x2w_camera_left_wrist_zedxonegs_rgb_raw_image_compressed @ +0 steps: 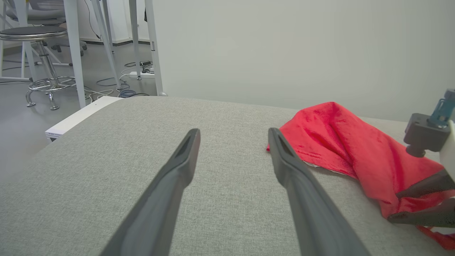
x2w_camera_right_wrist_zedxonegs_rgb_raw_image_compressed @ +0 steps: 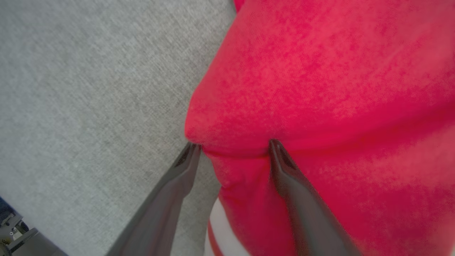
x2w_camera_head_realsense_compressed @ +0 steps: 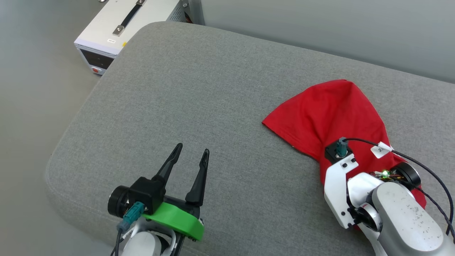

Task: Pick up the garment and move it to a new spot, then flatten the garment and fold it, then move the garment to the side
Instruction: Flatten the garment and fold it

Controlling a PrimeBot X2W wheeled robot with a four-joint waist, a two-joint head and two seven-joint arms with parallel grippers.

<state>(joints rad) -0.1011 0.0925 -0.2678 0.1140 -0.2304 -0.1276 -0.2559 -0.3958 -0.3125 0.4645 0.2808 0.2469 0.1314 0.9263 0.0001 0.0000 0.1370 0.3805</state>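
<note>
The garment [x2w_camera_head_realsense_compressed: 330,113] lies on the right half of the grey cushion [x2w_camera_head_realsense_compressed: 213,89], red side up, bunched rather than flat. Its long axis runs from the cushion's near right part, where the cloth narrows into a gathered neck under my right wrist, away toward the cushion's far edge. There it fans out wide, with one corner pointing toward the cushion's middle and a rounded peak close to the far edge.

My right pincer [x2w_camera_right_wrist_zedxonegs_rgb_raw_image_compressed: 233,145] is down at that narrow near end with its jaws apart. A rounded fold of red cloth bulges between the two tips: one tip sits at the fold's edge, against the bare cushion, and the other rests on the red cloth itself. I am not clamped on it. Just below the fold a white band [x2w_camera_right_wrist_zedxonegs_rgb_raw_image_compressed: 224,227] of trim shows.

My left pincer [x2w_camera_head_realsense_compressed: 192,149] hangs over the cushion's near left part, jaws apart and holding nothing, fingers aimed toward the cushion's far edge, well apart from the garment.

A white box [x2w_camera_head_realsense_compressed: 121,28] with a dark handle stands on the floor beyond the cushion's far left corner.
</note>
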